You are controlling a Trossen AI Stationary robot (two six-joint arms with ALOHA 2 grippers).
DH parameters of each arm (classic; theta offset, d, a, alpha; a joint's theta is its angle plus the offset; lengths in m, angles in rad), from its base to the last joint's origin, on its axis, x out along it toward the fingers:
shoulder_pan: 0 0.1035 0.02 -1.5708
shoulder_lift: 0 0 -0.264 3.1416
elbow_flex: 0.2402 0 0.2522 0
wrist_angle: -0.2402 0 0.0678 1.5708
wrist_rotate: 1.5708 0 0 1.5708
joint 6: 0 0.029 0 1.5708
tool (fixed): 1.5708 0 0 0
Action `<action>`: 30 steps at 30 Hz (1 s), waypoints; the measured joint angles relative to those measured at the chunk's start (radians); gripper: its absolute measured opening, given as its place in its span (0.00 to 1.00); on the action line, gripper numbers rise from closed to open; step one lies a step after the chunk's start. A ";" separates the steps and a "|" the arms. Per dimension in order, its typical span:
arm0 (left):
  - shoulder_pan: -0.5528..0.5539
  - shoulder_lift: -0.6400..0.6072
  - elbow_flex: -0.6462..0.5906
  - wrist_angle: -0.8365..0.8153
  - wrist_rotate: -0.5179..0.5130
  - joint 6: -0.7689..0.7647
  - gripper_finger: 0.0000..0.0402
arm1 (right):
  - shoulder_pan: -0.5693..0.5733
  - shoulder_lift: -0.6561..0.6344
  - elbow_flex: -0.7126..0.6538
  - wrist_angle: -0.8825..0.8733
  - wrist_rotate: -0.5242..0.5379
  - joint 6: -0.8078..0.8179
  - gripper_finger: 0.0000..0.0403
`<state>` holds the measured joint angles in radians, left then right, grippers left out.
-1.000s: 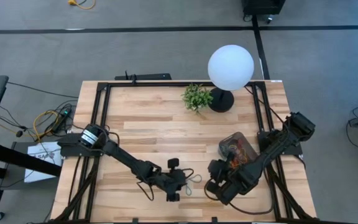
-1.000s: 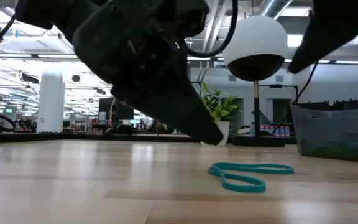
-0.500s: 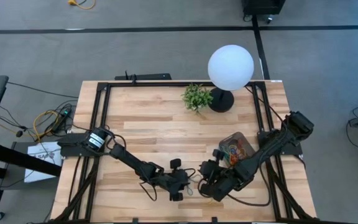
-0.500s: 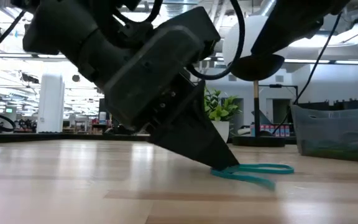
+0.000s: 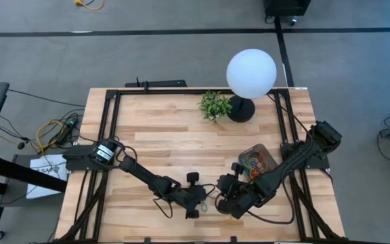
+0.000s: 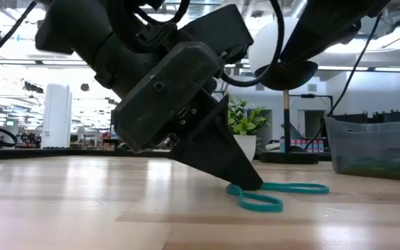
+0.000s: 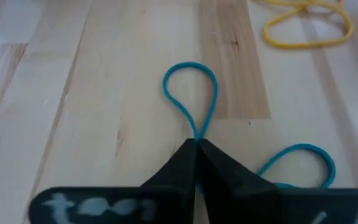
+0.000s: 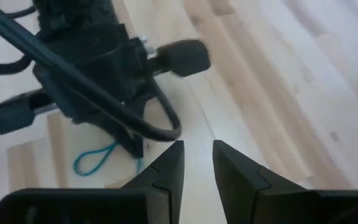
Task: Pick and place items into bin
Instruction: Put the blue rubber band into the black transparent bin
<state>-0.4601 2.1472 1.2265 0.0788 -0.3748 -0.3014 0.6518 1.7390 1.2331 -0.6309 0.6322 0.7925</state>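
A teal rubber-band item (image 7: pixel 191 93) lies on the wooden table near its front edge, and my left gripper (image 7: pixel 196 144) is shut on it, fingertips down at the tabletop (image 6: pixel 252 186). A yellow item (image 7: pixel 309 25) lies just beyond. My right gripper (image 8: pixel 197 155) hangs open a little to the right of the left one (image 5: pixel 223 196), nothing between its fingers. The dark translucent bin (image 5: pixel 257 163), with several coloured items inside, stands to the right behind it. My left gripper pinches the teal band at its middle (image 7: pixel 196 138), where the strands run together, between its two fingertips. The fingers slant down from the table's left. One loop (image 7: pixel 190 87) lies ahead of the tips and another (image 7: pixel 300 163) beside them, both flat on the wood.
A small green plant (image 5: pixel 214 105) and a lamp with a white globe (image 5: pixel 251 74) on a black round base (image 5: pixel 241 110) stand at the table's far edge. Bare wood lies between them and the arms.
My left gripper has sunk to the tabletop onto the teal band and shut on it, drawing its strands together into a narrower loop. My right gripper has shifted toward the table's left, away from over the bin, and has stayed open.
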 joint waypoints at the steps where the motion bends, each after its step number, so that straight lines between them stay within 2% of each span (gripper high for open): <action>1: -0.004 -0.008 0.010 -0.035 0.003 0.009 0.01 | 0.000 0.000 0.000 0.004 -0.017 0.000 0.20; 4: -0.018 -0.060 0.034 -0.193 -0.049 0.055 0.00 | -0.007 0.000 0.000 0.037 -0.056 -0.024 0.20; 8: -0.045 -0.146 0.077 -0.384 -0.244 0.047 0.00 | -0.022 0.000 0.000 0.088 -0.073 -0.102 0.20; 10: -0.057 -0.182 0.084 -0.419 -0.328 0.024 0.00 | -0.032 0.000 0.000 0.111 -0.083 -0.148 0.20; 18: -0.112 -0.221 0.084 -0.330 -0.465 0.066 0.00 | -0.082 0.000 0.000 0.210 -0.085 -0.296 0.20; 27: -0.143 -0.220 0.084 -0.277 -0.606 0.125 0.00 | -0.098 0.000 -0.007 0.228 -0.085 -0.300 0.20; 30: -0.150 -0.220 0.084 -0.234 -0.617 0.161 0.00 | -0.098 0.000 -0.025 0.243 -0.086 -0.317 0.20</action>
<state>-0.6096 1.9270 1.3102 -0.1556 -0.9913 -0.1405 0.5537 1.7390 1.2084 -0.3879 0.5458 0.4758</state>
